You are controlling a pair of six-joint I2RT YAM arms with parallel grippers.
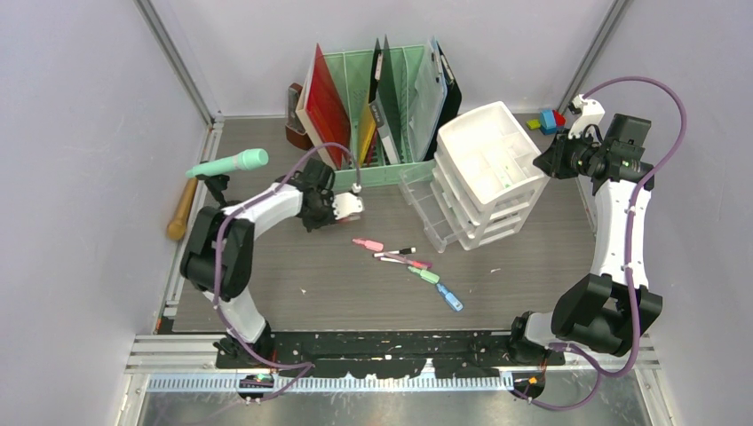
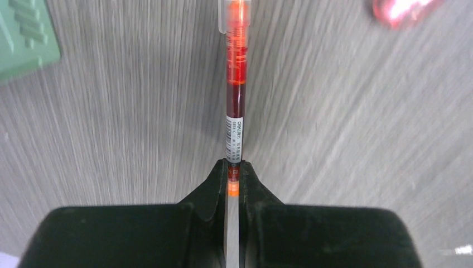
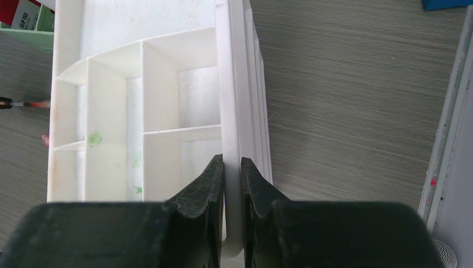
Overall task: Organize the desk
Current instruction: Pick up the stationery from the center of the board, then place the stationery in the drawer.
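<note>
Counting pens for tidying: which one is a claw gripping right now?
The red-ink pen with the clear cap, pinched at its end by the left claw. The pink marker, green marker and blue marker lie loose on the desk.

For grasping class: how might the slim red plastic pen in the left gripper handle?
Likely stiff and light: the slim red plastic pen looks straight, thin. Pinched across its narrow barrel by the left gripper, it may pivot.

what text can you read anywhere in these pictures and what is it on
"deli": on the white label of the red pen in the left gripper.
Fine print below it on the same label: too small to read.
Dark print on a white card, top left corner of the right wrist view: too blurred to read.
Nothing else legible.
</note>
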